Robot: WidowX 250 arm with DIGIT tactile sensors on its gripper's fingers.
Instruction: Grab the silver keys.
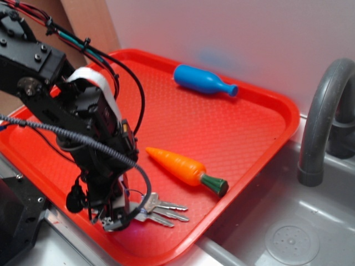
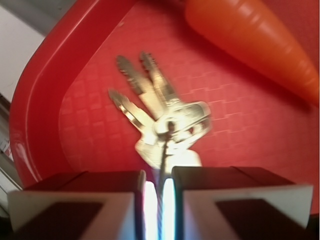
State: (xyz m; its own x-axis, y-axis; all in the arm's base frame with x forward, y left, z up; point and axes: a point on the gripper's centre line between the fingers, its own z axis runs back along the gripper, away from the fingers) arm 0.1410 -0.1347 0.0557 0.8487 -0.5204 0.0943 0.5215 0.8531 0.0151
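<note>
Small bunch of flat silver-grey metal keys (image 1: 161, 209) on a thin wire ring: lying at the near edge of the red plastic tray (image 1: 260, 122), just beside the near-left rim, blades fanned toward the right in the exterior view. 3 blades countable in the wrist view (image 2: 150, 102); possibly more beneath.

Black robot gripper (image 1: 113, 217) down at tray level over the ring end. In the wrist view (image 2: 159, 200), fingers nearly together, only a narrow bright slit left, with what looks like the wire ring running into that slit. Apparently pinched on the ring, though contact too blurred to confirm.

Handling, as a judgement: light, rigid, hard metal; smooth and likely slippery on the pads; not fragile. Loose blades free to swing and splay on the ring once lifted. Flat lie on the textured tray leaves little edge to catch, so the ring or stacked heads offer the best hold.

Orange toy carrot with green stem (image 1: 186, 169) near, to the far right of the keys, not touching. Blue plastic bottle-shaped toy (image 1: 204, 81) well apart at the far side.
</note>
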